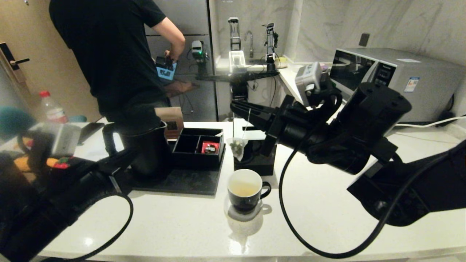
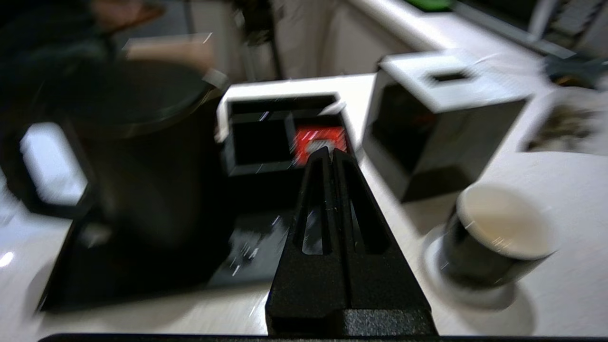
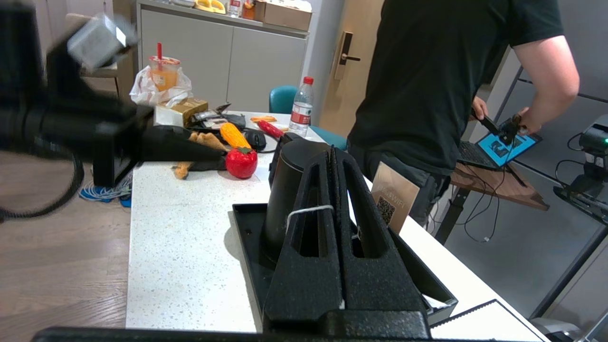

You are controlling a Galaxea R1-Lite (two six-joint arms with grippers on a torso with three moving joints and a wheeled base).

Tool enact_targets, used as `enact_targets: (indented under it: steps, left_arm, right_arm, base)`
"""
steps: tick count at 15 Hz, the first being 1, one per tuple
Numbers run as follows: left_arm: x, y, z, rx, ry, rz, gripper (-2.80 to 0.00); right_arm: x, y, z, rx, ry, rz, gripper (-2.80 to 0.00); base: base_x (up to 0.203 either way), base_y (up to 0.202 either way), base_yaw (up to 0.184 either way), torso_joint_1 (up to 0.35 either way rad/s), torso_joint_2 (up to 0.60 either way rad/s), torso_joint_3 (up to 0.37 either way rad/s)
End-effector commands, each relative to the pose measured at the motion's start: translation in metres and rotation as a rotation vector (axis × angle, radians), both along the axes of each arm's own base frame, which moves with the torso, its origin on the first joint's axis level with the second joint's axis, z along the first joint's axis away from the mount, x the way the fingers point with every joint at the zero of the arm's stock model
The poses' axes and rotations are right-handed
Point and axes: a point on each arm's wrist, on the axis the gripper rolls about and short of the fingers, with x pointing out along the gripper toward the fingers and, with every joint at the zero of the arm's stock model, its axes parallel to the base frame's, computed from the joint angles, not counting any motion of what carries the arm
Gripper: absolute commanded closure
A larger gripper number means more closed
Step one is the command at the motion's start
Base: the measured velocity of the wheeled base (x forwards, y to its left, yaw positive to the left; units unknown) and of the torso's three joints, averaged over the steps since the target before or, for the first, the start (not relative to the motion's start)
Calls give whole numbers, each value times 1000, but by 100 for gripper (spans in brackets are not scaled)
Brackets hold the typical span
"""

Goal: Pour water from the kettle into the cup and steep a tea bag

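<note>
The left gripper (image 1: 125, 154) is up in the air at the left of the counter, its fingers (image 2: 327, 190) pressed flat together on nothing, tips aimed toward the kettle (image 1: 145, 149) just beside it. The kettle stands upright, long axis vertical, on the left part of a dark tray (image 1: 189, 182); its loop handle faces left and its small spout right. Behind it leans a brown card (image 1: 171, 120). On the same tray, just right of the kettle, sits a black compartment box (image 1: 198, 147), with a small red packet (image 1: 210, 147) in its right front compartment.

Right of the box, the tea bag (image 1: 237, 146) hangs in the air by its thin string (image 1: 247, 122), which runs straight up to the right gripper (image 1: 236, 106). The bag's long axis is vertical, point downward. It hangs above and behind the cup (image 1: 245, 191), clear of the rim, in front of a black tissue box (image 1: 256, 162) with a white top. The right gripper reaches in from the right, pointing left, fingers (image 3: 332, 190) closed with the white string looped over one of them.

The cup stands upright on a pale coaster (image 1: 244, 214) in front of the tray, its handle to the right, with pale yellowish water (image 1: 242, 189) in it.

Further right a microwave (image 1: 393, 78) stands at the back. A person in black (image 1: 109, 58) stands behind the counter.
</note>
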Motion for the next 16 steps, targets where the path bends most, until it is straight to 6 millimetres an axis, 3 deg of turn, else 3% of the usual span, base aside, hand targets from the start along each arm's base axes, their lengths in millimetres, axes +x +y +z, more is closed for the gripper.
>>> enact_targets:
  steps: [1,7,13,16]
  left_arm:
    - [-11,8,-15,15,48,51,0]
    - [-42,27,-34,34,100,130,0]
    - [-79,42,-31,33,113,211,0]
    - [-107,48,-35,30,116,242,0]
  right_arm:
    - [-1,0,1,0,-15,2,0]
    - [-1,0,1,-1,-24,1,0]
    - [-2,-1,3,4,-32,0,0]
    - [-5,-3,4,3,-33,4,0]
  base:
    - [0,0,0,0,0,0]
    - [0,0,0,0,0,0]
    - [0,0,0,0,0,0]
    - [0,0,0,0,0,0]
